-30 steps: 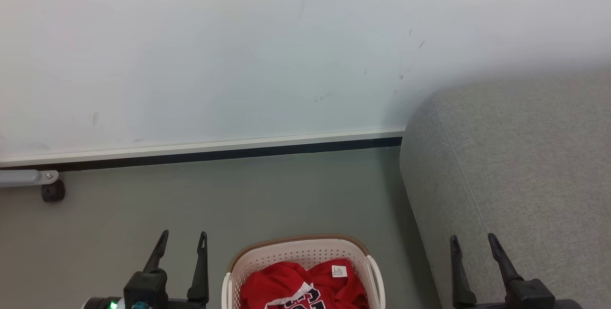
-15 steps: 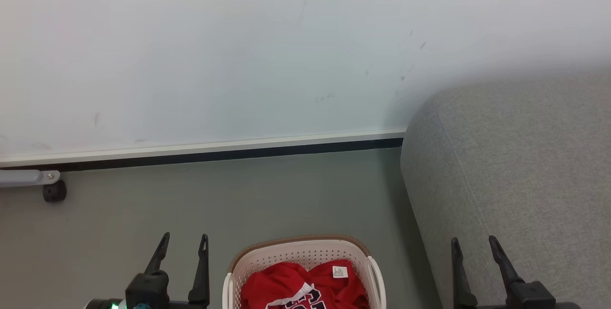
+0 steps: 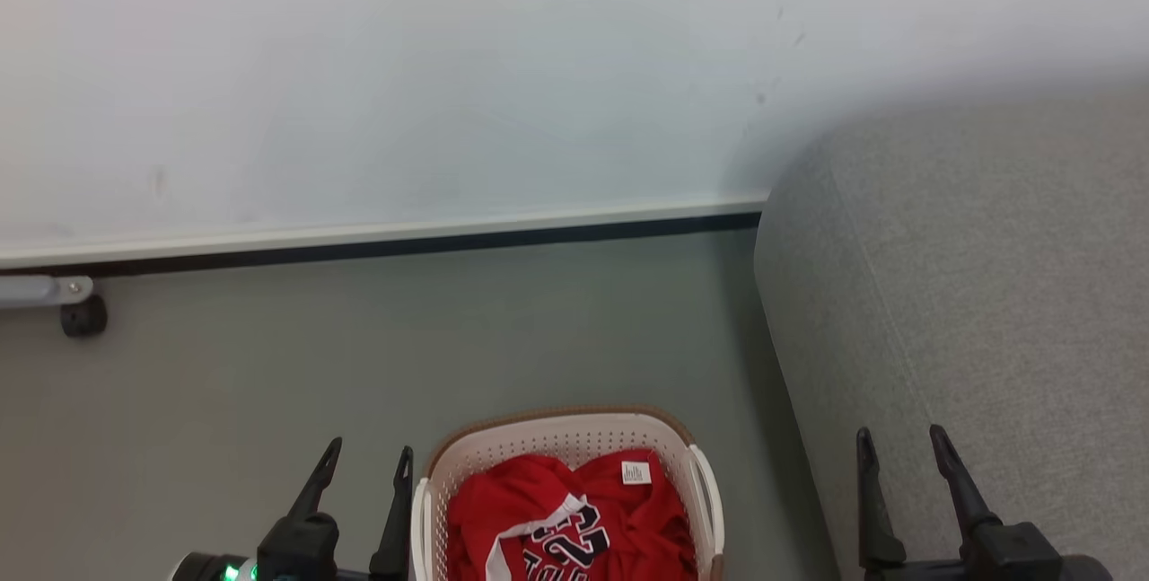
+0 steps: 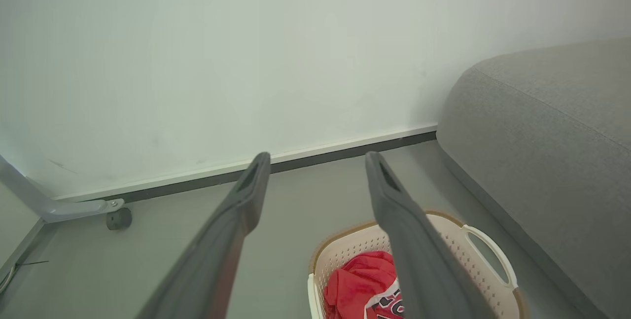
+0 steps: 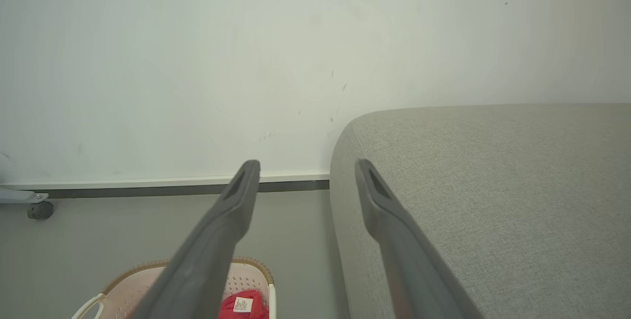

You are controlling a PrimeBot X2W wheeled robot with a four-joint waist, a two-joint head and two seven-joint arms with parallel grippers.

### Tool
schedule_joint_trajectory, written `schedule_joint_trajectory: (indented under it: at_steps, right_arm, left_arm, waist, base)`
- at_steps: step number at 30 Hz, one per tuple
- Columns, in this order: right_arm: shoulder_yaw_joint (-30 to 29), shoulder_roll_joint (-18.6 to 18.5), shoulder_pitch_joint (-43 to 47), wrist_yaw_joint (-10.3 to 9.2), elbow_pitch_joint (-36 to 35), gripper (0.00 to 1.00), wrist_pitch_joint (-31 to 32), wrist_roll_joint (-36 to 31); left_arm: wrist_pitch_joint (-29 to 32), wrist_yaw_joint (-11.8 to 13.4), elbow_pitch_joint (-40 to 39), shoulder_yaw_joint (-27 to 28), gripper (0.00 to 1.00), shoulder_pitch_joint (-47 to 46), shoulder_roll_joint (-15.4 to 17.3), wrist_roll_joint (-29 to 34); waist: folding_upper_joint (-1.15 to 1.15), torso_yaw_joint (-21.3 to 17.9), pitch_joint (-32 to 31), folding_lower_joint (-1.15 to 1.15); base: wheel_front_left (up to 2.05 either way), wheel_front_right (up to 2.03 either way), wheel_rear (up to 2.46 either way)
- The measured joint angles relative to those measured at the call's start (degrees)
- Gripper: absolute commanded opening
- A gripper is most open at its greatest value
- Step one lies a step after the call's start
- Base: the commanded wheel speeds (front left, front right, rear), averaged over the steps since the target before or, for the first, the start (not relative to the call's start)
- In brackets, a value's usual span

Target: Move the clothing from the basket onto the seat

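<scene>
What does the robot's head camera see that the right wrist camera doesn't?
Head view's extras: the left gripper, open, just left of the basket, and the navy-and-white numbers on the red clothing. Right wrist view's extra: a much wider stretch of the seat, across its top. Shared: basket, red clothing with its white tag, seat, the open right gripper, wall, floor and a small black wheel.

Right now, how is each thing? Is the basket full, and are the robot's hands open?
basket: upright, clothes inside it.
clothing: crumpled in the basket, not held.
seat: no clothing on the part in view.
left gripper: open, holding nothing, beside the basket.
right gripper: open, holding nothing, by the seat.
</scene>
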Motion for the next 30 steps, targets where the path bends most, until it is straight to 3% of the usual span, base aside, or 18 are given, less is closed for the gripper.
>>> schedule_joint_trajectory:
  at_steps: [20, 30]
  right_arm:
    - [-1.7, 0.3, -3.0, 0.0, -10.4, 1.0, -0.3, -3.7]
    - [-0.1, 0.4, -7.4, 0.0, -14.2, 1.0, -0.4, -4.5]
  left_arm:
    - [0.0, -4.0, 9.0, -6.3, 1.0, -9.6, 0.1, 4.8]
    - [1.7, -6.1, 15.0, -9.3, 1.0, -17.5, 2.2, 9.0]
  waist:
    - [0.0, -4.9, 15.1, 0.02]
    - [0.01, -8.7, 23.4, 0.01]
  base:
    - [0.0, 0.0, 0.0]
    - [0.0, 0.0, 0.0]
